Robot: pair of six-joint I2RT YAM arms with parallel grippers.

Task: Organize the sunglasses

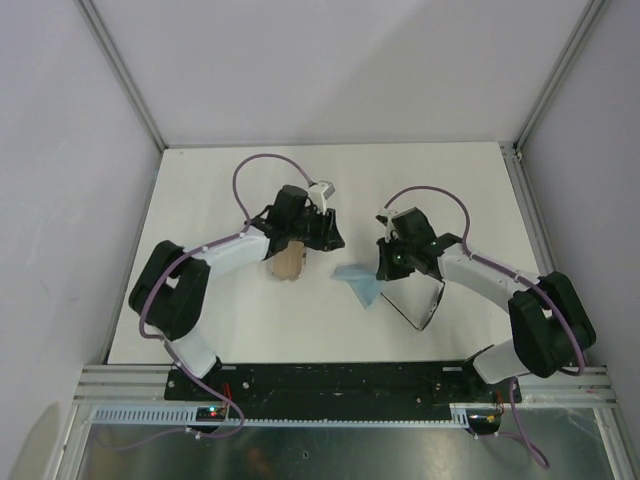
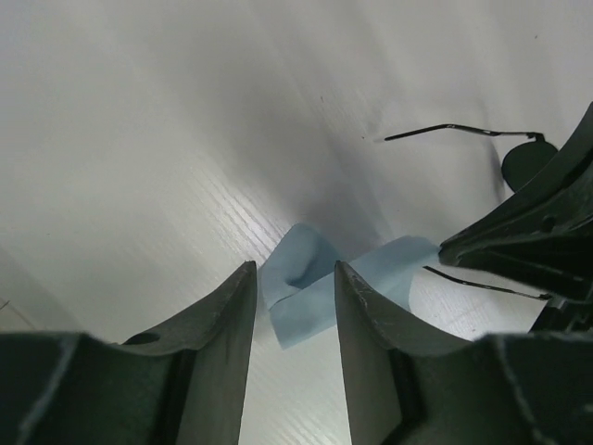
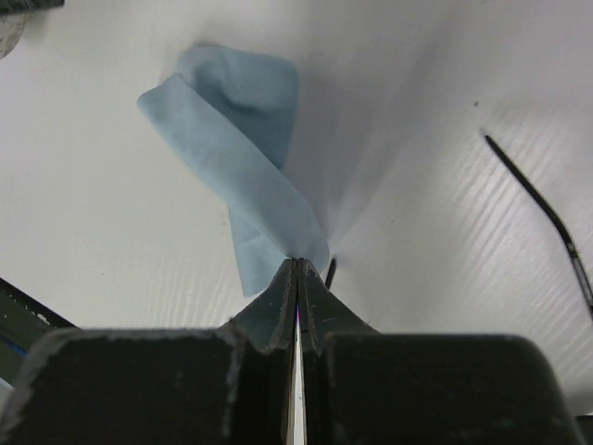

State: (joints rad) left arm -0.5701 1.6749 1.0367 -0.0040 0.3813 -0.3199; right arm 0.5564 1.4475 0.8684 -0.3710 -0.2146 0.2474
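Observation:
The sunglasses (image 1: 421, 306) lie on the white table right of centre, a thin black wire frame partly under my right arm. One slim temple arm (image 3: 548, 221) shows in the right wrist view, and two temple arms (image 2: 461, 131) in the left wrist view. My right gripper (image 3: 298, 261) is shut on the near edge of the light blue cloth (image 3: 233, 125), which lies crumpled just left of the sunglasses (image 1: 358, 282). My left gripper (image 2: 295, 267) hangs open and empty above the table, with the cloth (image 2: 306, 283) beyond its fingertips.
A beige oval case (image 1: 287, 263) rests beneath my left arm (image 1: 232, 250), left of the cloth. Aluminium rails (image 1: 522, 200) and grey walls border the table (image 1: 230, 330). The right gripper's dark body (image 2: 533, 236) fills the right edge of the left wrist view.

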